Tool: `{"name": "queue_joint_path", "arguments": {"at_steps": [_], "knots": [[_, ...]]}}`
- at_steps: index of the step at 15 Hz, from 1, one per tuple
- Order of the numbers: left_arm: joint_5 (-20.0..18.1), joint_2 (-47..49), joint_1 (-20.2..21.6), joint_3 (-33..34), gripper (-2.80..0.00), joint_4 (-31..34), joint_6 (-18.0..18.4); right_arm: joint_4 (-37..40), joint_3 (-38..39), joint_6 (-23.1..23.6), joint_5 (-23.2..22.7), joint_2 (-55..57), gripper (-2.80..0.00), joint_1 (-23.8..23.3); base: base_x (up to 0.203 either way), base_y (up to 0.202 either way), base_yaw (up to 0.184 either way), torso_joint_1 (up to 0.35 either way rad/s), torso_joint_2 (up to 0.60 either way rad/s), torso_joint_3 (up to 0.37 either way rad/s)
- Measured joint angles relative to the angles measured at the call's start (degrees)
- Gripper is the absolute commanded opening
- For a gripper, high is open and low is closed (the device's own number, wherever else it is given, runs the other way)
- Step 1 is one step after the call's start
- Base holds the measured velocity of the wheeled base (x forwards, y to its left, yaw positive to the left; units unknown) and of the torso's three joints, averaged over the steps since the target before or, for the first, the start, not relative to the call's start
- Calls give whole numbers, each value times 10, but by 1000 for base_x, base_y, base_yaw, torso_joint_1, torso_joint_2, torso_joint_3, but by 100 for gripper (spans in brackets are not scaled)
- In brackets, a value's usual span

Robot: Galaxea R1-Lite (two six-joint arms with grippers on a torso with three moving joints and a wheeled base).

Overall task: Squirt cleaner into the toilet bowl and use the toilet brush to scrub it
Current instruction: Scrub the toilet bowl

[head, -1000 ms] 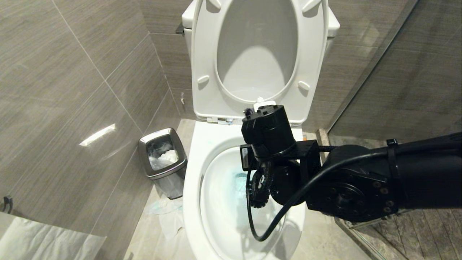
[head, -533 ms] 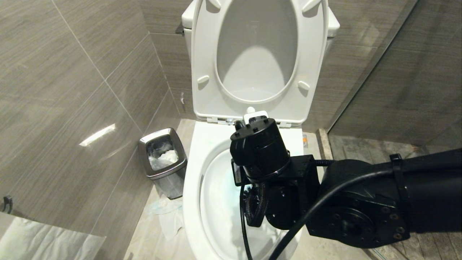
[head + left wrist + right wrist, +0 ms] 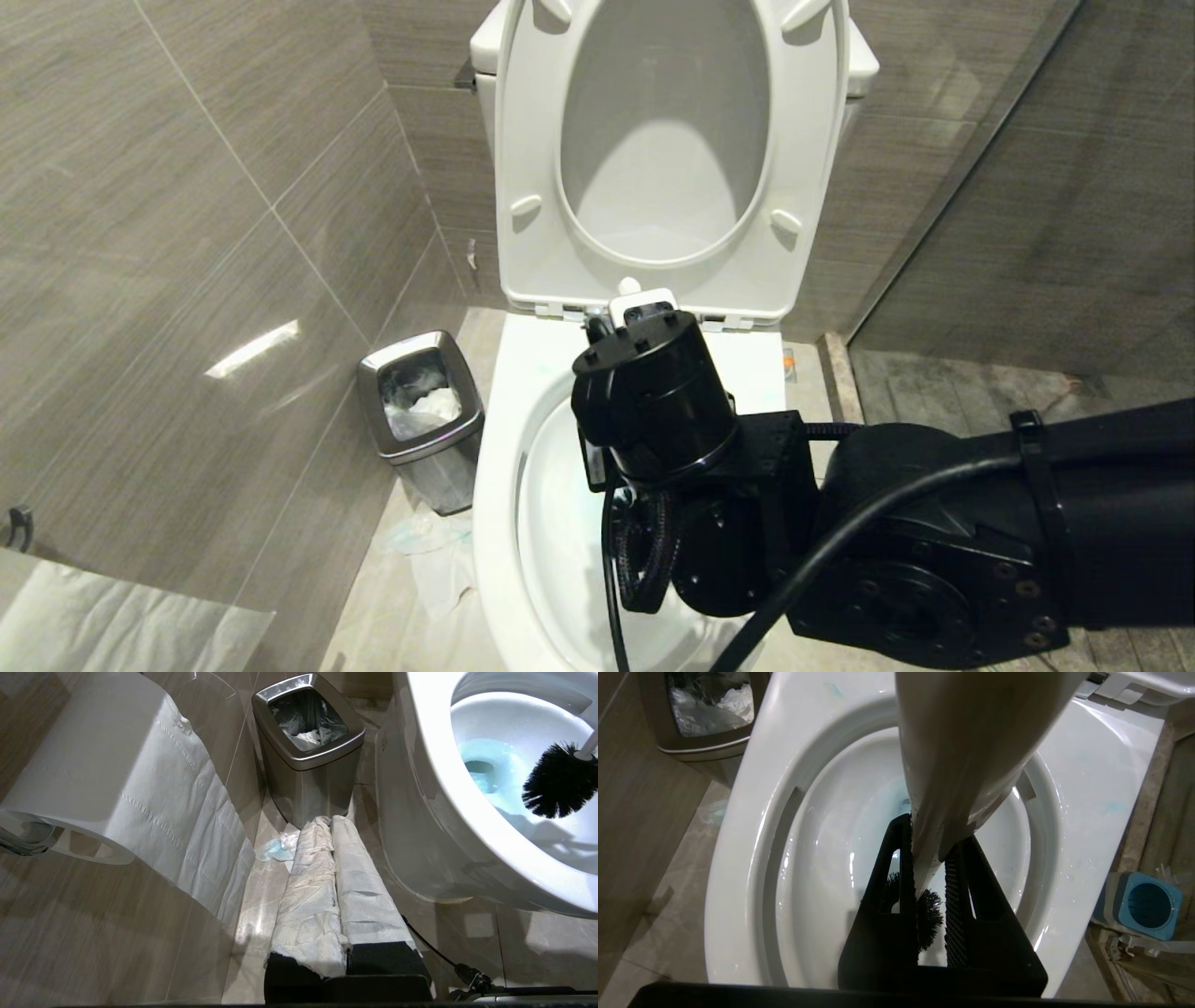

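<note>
While blue cleaner is pooling in the toilet bowl (image 3: pixel 752 826), the right gripper (image 3: pixel 930 877), jaws clamping the toilet brush (image 3: pixel 558 780) handle, is angling bristles against the basin wall.

Black-bristled toilet brush (image 3: pixel 558 780) inside toilet bowl (image 3: pixel 423 765)

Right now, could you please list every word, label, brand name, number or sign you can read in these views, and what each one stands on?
None: no legible text shows in any view.
Toilet bowl: plain white, no marking.
Steel waste bin: no label visible.
Blue-topped brush holder: no lettering.
Toilet paper roll: embossed lines only.
Small orange mark on the floor right of the toilet: too small to read.
</note>
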State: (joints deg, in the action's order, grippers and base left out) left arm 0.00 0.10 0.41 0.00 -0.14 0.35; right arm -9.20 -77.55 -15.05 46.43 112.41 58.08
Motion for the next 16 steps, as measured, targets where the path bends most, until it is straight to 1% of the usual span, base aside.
{"name": "queue_joint_path", "arguments": {"at_steps": [5,10,13,16], "knots": [[0,0,0,0,-280,0,0,1,-42,0,0,22,-280,4,0,0,0,0,0,0],[0,0,0,0,-280,0,0,3,-115,1,0,71,-280,3,0,0,0,0,0,0],[0,0,0,0,-280,0,0,5,-161,4,1,106,-280,-1,0,0,0,0,0,0],[0,0,0,0,-280,0,0,6,-189,10,1,132,-280,-16,0,0,0,0,0,0]]}}
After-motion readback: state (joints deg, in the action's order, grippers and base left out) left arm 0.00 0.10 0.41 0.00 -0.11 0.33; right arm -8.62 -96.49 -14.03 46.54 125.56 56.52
